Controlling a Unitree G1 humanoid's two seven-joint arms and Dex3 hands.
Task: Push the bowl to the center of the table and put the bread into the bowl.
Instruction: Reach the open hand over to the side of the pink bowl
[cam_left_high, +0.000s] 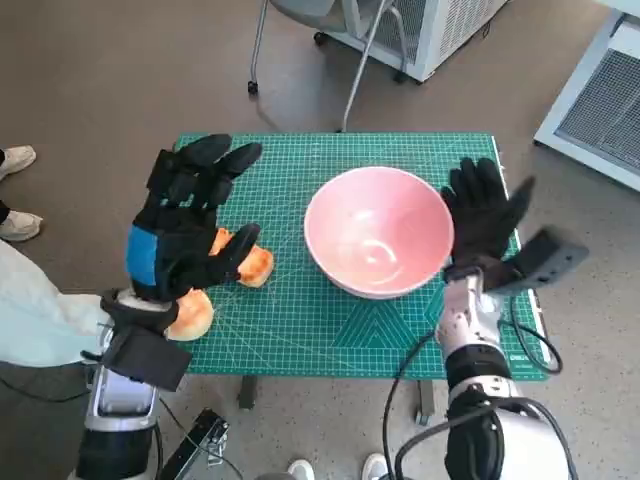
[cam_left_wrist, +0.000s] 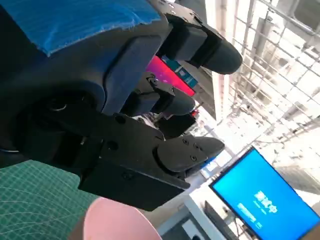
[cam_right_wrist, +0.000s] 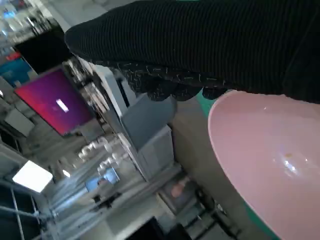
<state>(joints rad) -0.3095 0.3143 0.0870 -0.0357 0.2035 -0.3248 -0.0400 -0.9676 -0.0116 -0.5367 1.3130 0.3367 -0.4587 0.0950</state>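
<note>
Pink bowl (cam_left_high: 378, 232) sits near mat (cam_left_high: 300, 320) centre. Right hand (cam_left_high: 484, 212), fingers spread, flat against bowl's right side, holding nothing. Left hand (cam_left_high: 190, 220) open, fingers apart, above bread (cam_left_high: 256, 264) left of bowl, w/ 2nd roll (cam_left_high: 192, 316) nearer robot. Legible writing: "测试中" on blue screen.

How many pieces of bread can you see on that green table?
2. One golden-brown bread roll lies left of the pink bowl, partly behind the taped left hand; another roll sits near the table's front-left edge. The hand may hide more.
</note>
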